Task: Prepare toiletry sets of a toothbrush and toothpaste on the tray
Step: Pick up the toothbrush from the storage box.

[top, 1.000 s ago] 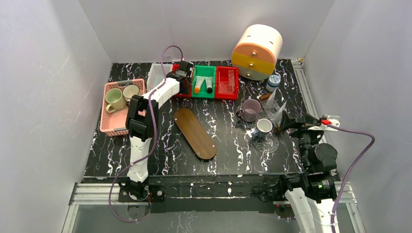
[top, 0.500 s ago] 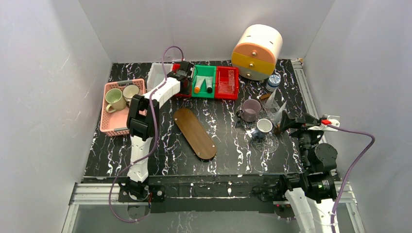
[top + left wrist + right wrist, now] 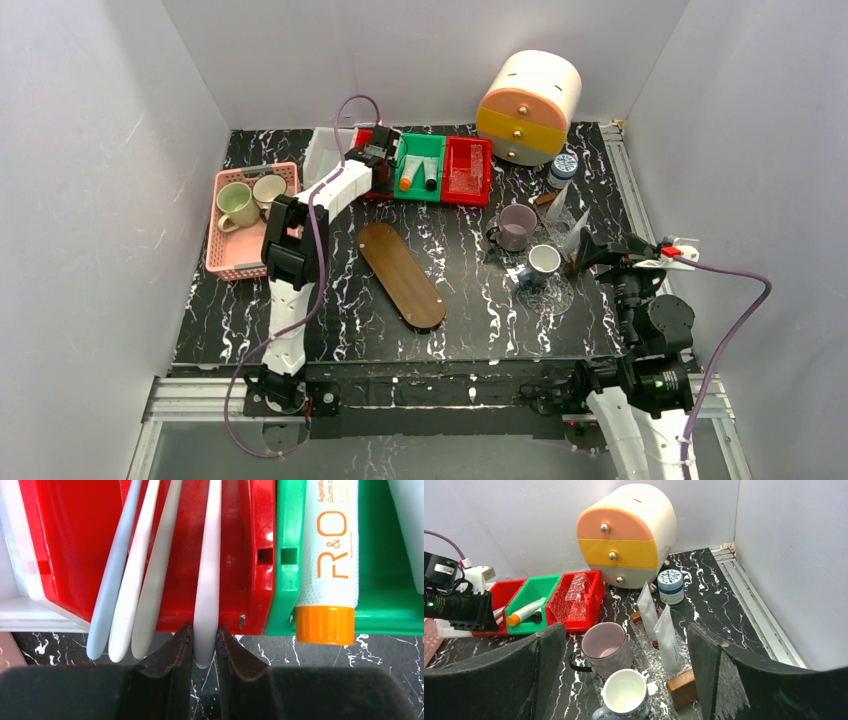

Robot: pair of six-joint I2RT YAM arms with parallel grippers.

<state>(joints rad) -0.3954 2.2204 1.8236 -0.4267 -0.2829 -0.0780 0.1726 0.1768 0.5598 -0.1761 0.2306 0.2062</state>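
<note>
Several slim white toothbrushes [image 3: 135,580] lie in a red bin [image 3: 65,545], their handles poking over its near edge. My left gripper [image 3: 204,630] is shut on the handle end of the rightmost toothbrush [image 3: 208,570], with a dark finger pressed on each side. A white toothpaste tube with an orange cap [image 3: 327,555] lies in the green bin [image 3: 385,605] beside it. The brown oval tray [image 3: 401,274] sits bare at mid-table, nearer than the left gripper [image 3: 376,158]. My right gripper [image 3: 625,630] hangs open at the right, above the mugs.
A pink basket [image 3: 225,255] holding two mugs stands at the left. A purple mug [image 3: 517,226] and a white mug [image 3: 543,261] sit right of the tray. Behind them are two upright white tubes [image 3: 659,625], a jar [image 3: 564,167], a drawer unit [image 3: 528,107] and a second red bin [image 3: 467,170].
The left gripper has edged slightly toward the near side at the red bin. The right arm has not moved.
</note>
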